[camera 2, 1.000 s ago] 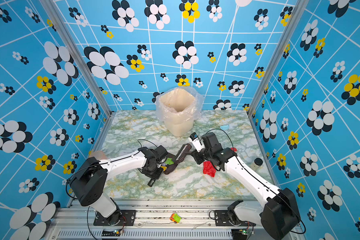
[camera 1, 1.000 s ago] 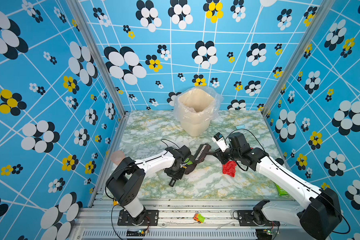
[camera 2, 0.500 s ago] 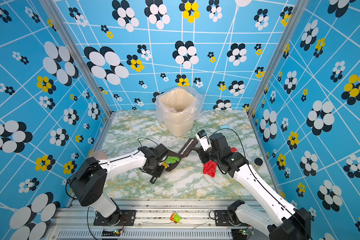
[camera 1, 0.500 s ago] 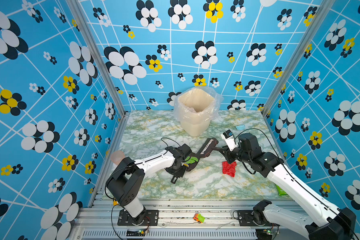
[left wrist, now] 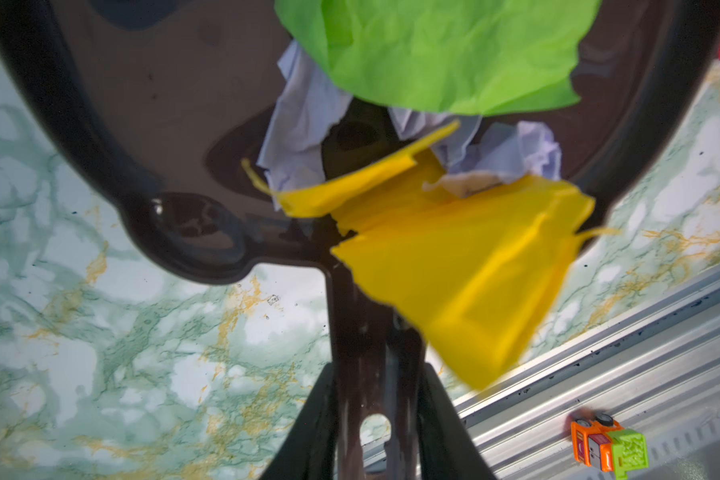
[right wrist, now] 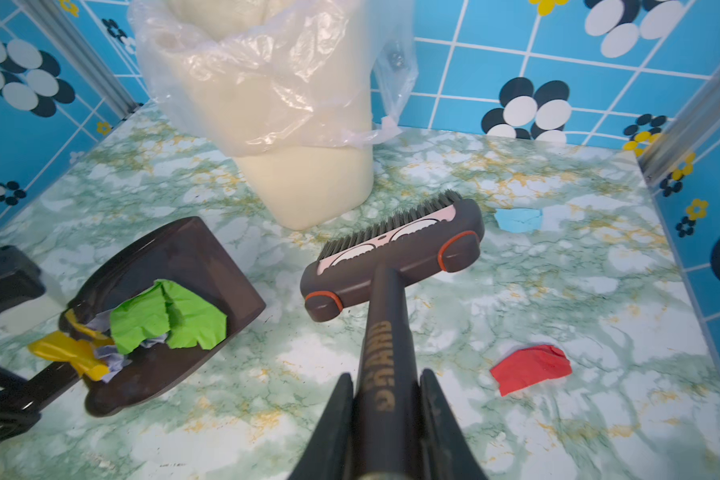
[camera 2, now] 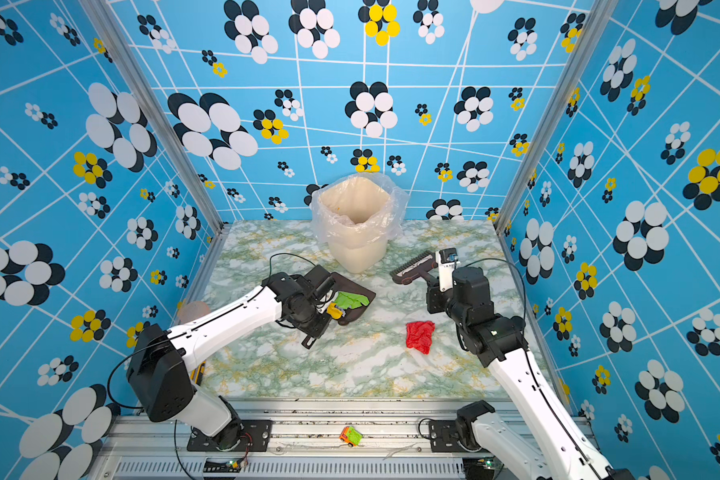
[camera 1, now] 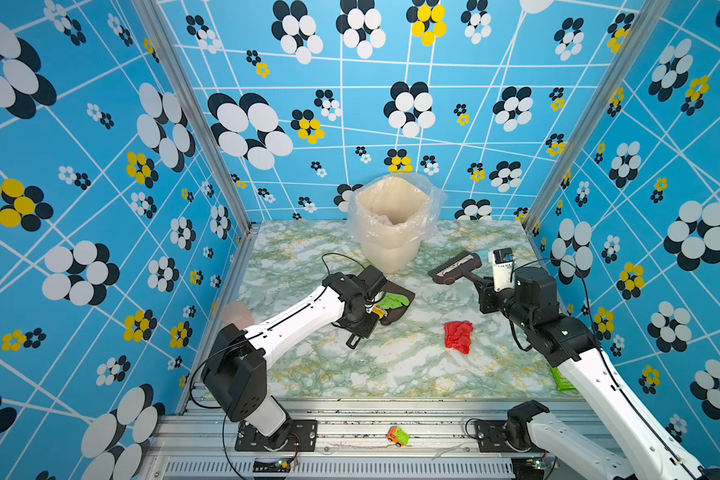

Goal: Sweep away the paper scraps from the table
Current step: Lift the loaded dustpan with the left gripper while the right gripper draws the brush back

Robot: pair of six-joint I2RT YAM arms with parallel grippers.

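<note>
Nearest you: red scrap loose on the table, near your right tool, untouched. Your left tool clamps the dustpan handle; green scrap, yellow scrap and lavender scrap sit inside. Right tool grips the brush; blue scrap lies just beyond its head.

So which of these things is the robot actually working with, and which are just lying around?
Part of the job: brush, dustpan holding green scrap, yellow scrap and lavender scrap, loose red scrap, light blue scrap, lined bin.

Just lying about: toy car on the front rail, green snack packet near the right edge of the table.
</note>
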